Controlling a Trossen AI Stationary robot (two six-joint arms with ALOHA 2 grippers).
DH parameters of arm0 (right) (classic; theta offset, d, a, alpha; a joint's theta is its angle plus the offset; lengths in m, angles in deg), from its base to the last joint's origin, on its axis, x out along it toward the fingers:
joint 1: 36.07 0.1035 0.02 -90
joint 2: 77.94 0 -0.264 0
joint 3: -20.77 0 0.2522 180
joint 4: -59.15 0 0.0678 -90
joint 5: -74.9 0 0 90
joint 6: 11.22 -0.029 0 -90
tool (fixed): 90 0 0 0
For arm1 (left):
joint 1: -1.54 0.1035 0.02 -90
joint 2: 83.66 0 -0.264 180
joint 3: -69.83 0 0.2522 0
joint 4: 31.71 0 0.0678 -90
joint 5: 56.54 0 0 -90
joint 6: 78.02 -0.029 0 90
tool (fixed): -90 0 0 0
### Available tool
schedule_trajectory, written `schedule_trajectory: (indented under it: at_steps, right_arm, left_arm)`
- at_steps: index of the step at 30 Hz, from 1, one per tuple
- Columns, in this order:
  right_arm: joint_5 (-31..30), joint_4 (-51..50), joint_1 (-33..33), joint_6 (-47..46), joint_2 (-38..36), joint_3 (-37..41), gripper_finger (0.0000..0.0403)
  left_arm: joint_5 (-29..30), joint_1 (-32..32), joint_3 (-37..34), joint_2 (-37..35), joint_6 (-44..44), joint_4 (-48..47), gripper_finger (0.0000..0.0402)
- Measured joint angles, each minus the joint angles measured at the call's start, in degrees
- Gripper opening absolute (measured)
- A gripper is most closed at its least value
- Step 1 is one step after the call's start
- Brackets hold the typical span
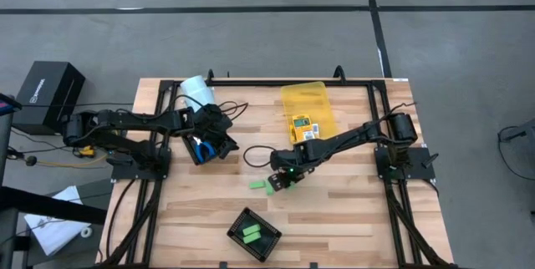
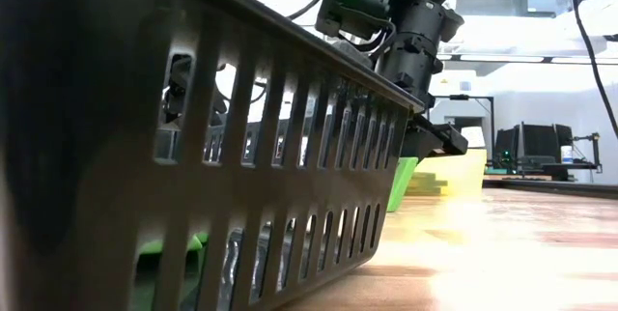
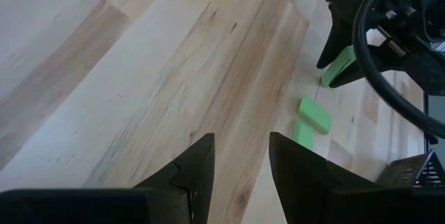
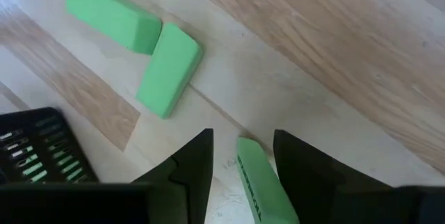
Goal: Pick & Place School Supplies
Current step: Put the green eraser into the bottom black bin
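1. Pale wood tabletop (image 1: 351, 210) carries everything; my right gripper (image 4: 240, 158) hovers mid-table, jaws parted around a green piece (image 4: 259, 182), not visibly pinching it.
2. That piece's long axis runs between the fingers.
3. Black tray (image 1: 253, 234) lies at about seven o'clock from my right gripper, nearer it than the left gripper (image 3: 241, 158), which hangs empty and parted.

Light wooden table (image 1: 351, 210), plank top, black rail frame around edge. Two green pieces (image 1: 260, 186) lie flat, touching, just beside right gripper (image 1: 282, 180); third green piece (image 4: 259, 186) between its fingers. Black tray (image 1: 254, 234) near, toward front edge. Yellow bin (image 1: 308, 110) behind gripper. Second black tray (image 1: 207, 145) under left gripper (image 1: 219, 131).
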Motion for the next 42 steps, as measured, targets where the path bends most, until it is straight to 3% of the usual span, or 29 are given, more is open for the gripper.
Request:
schedule_trajectory:
  at_steps: [9,18,32,42]
  right_arm:
    - [0.13,-0.21,-0.01,0.97,0.00,0.00,0.0129]
    - [0.76,-0.47,-1.12,1.78,-0.02,0.00,0.0014]
    - [1.81,-0.26,-4.38,6.76,-0.97,-0.44,0.0004]
    - [-1.55,2.05,-7.91,7.66,-8.75,-0.76,0.0001]
  left_arm:
    - [0.02,0.00,0.00,0.00,0.33,0.72,0.0131]
    - [0.02,0.00,0.00,0.00,0.40,1.43,0.0131]
    - [0.35,0.00,0.02,0.01,0.40,2.22,0.0131]
    - [1.43,0.00,0.02,0.02,0.42,3.04,0.0131]
